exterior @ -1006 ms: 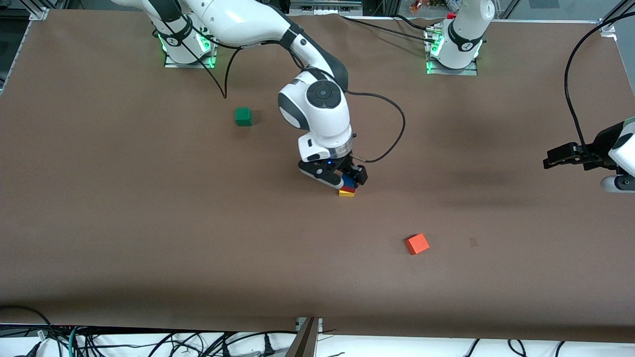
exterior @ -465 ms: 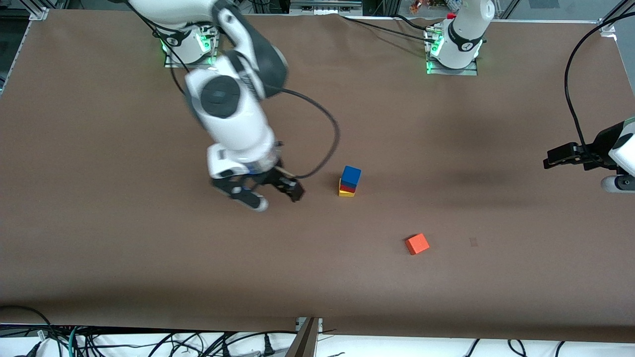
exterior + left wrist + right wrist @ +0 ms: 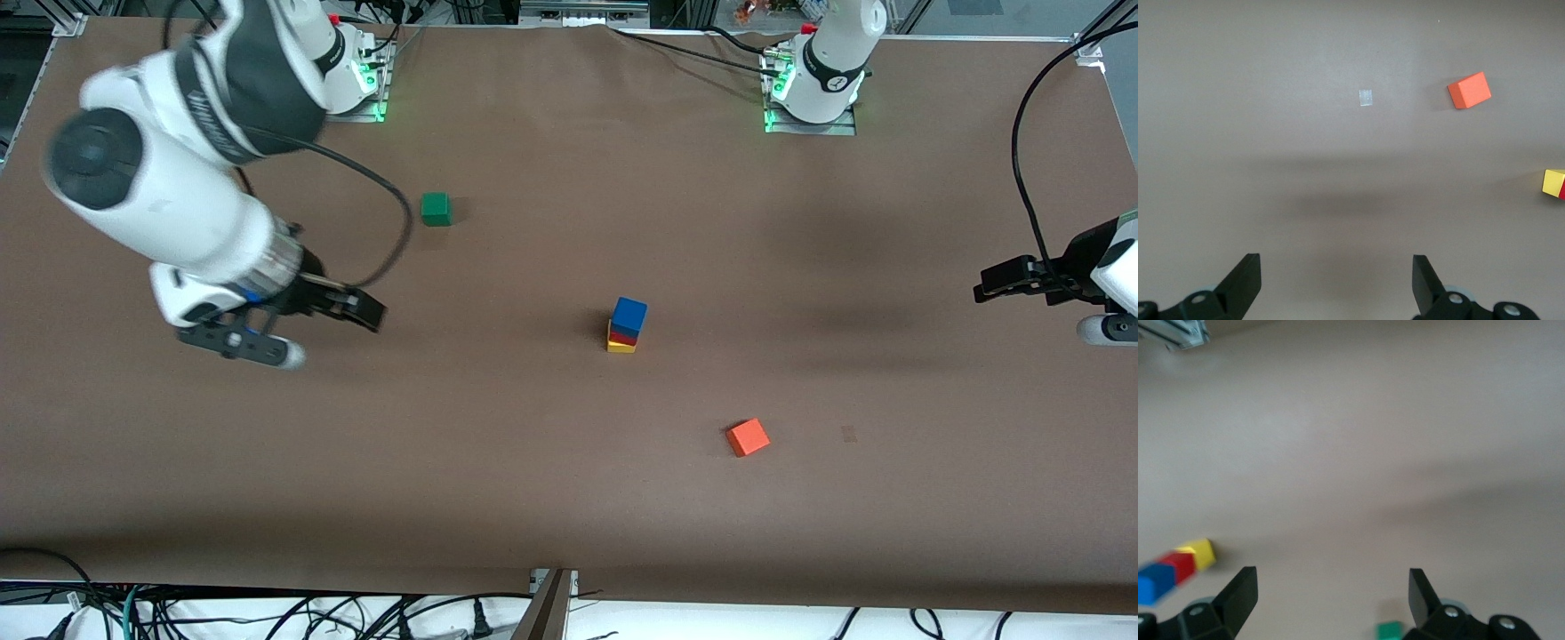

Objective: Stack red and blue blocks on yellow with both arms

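Stack: blue block on red block on yellow block, mid-table (all three touching, upright).
Right gripper: fingers spread, holding nothing, over the right arm's end of the table, well apart from the stack.
Left gripper: fingers spread, empty, waiting over the left arm's end.
Others: green cube; orange cube, nearer the front camera than the stack.

A green cube sits on the brown desk toward the right arm's end. An orange-red cube lies nearer the front camera, turned askew to the desk's edges. Near it, toward the left arm's end, a small pale square mark shows on the desk surface.
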{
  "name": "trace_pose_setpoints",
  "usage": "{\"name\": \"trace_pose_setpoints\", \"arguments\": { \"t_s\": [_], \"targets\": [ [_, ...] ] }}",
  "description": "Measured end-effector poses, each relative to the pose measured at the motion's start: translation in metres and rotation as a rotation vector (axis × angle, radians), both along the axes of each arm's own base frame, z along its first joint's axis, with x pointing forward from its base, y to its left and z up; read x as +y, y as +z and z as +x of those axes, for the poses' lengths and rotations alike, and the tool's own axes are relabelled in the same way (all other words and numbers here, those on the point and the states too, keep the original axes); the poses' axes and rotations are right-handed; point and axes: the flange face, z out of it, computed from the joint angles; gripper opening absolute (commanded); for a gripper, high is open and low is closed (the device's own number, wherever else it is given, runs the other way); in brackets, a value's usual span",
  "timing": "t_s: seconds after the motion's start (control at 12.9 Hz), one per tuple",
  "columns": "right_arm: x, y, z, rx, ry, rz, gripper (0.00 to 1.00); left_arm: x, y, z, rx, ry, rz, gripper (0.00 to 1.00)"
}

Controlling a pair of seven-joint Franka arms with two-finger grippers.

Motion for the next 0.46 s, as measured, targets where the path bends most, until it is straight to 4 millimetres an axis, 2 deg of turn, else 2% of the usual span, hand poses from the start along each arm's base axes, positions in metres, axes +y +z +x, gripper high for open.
{"name": "trace_pose_setpoints", "arguments": {
  "t_s": [0.15,0.23,0.31,0.46],
  "targets": [
    [-0.055,0.013,-0.029,0.006,0.064,0.002,1.00,0.000,0.000,0.000,0.000,0.000,0.000,1.00],
    [-0.075,0.019,-0.044,0.004,0.087,0.004,1.00,0.000,0.000,0.000,0.000,0.000,0.000,1.00],
    [-0.087,0.025,-0.057,0.000,0.101,0.005,1.00,0.000,0.000,0.000,0.000,0.000,0.000,1.00],
    [-0.095,0.030,-0.068,-0.015,0.113,-0.005,1.00,0.000,0.000,0.000,0.000,0.000,0.000,1.00]
  ]
}}
